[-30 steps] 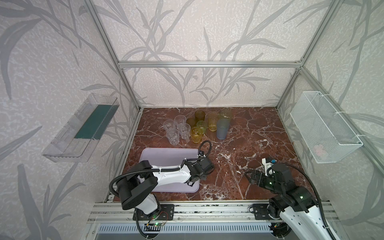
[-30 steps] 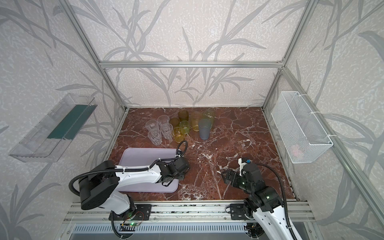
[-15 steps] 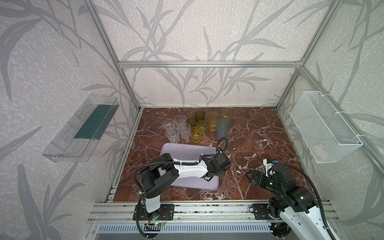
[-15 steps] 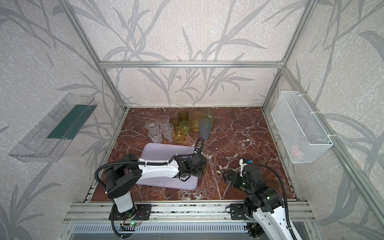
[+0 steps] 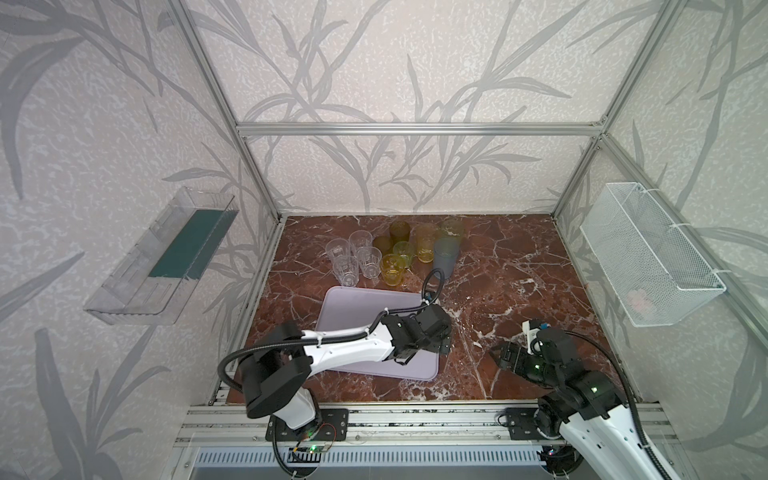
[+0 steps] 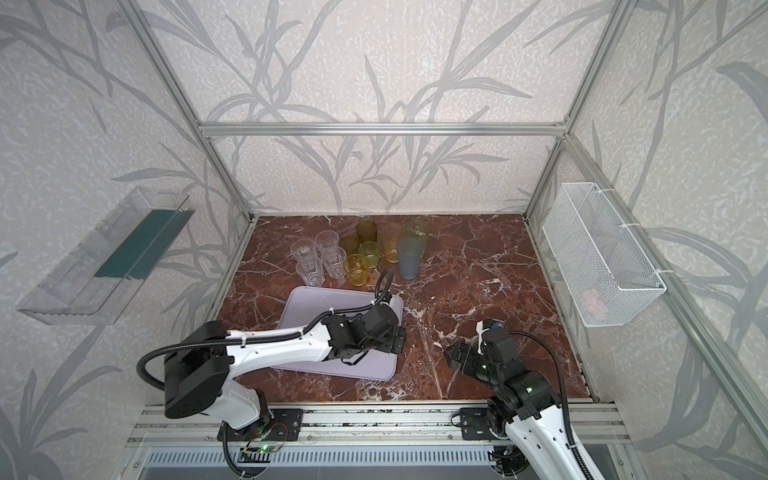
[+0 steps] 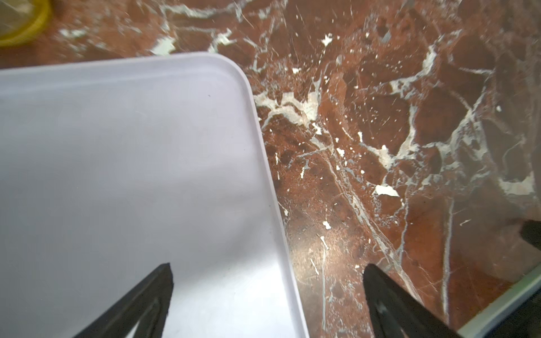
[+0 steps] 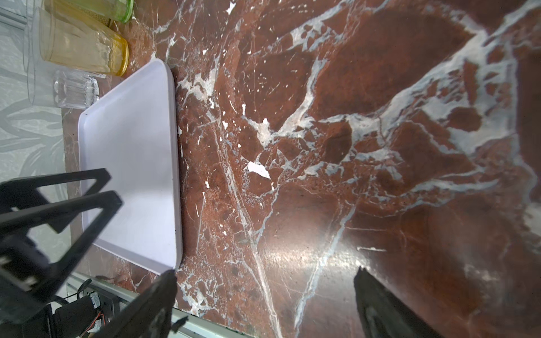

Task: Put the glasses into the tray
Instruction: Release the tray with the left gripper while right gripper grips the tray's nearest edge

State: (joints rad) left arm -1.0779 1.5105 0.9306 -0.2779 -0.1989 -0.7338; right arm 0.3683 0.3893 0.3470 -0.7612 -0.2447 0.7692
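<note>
The glasses [image 5: 369,262] stand bunched on the counter [image 5: 519,270] just beyond the far long edge of the tray [image 5: 361,307], which is bare. The left pincer [image 7: 267,267] hangs spread and empty over the tray's short rim on the side facing the right arm (one finger over tray, one over counter). The right pincer [image 8: 265,270], also spread and empty, sits well off that same side. The left looks nearer: its reach runs along the tray's length, to that short rim.

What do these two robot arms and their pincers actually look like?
The left arm and right arm have white shells with chunky black joints; a black ribbed cable runs along each. The left gripper and right gripper each end in two thin, tapering black fingers.
</note>
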